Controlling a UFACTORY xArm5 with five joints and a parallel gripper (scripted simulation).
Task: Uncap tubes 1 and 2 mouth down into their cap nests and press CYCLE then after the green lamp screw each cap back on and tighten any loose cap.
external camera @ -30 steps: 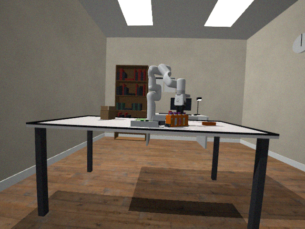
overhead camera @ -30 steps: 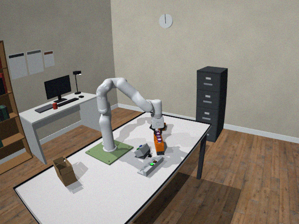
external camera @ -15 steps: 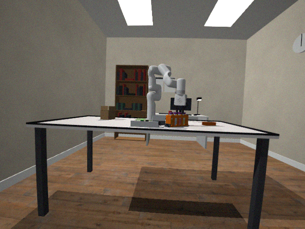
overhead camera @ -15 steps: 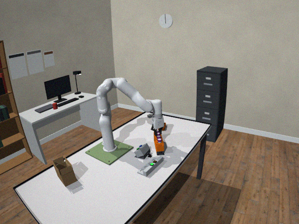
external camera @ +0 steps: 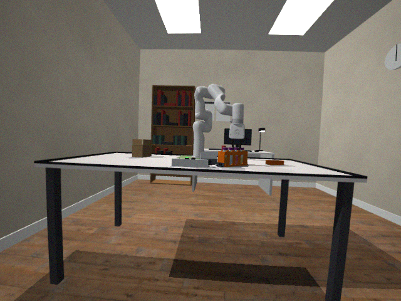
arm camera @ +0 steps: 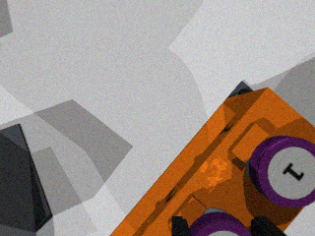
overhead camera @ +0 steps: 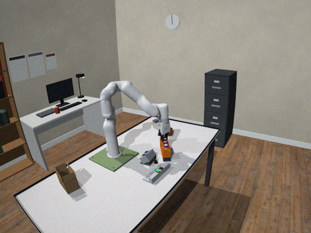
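The orange decapping station (overhead camera: 165, 150) stands on the white table, and it also shows in the exterior view (external camera: 232, 157). In the wrist view the purple cap marked 1 (arm camera: 290, 171) sits on its tube at the right of the station (arm camera: 217, 182). A second purple cap, on tube 2 (arm camera: 214, 227), lies at the bottom edge between my two dark fingers. My gripper (arm camera: 221, 228) points straight down over the station (overhead camera: 164, 138) and is shut on this cap. The grey cap tray (overhead camera: 157, 172) shows a lit green lamp (overhead camera: 157, 170).
The grey key housing (overhead camera: 148, 156) stands between the arm's green base plate (overhead camera: 113, 157) and the station. A small orange tray (overhead camera: 170, 131) lies behind the station. A cardboard box (overhead camera: 67, 177) stands at the near left of the table.
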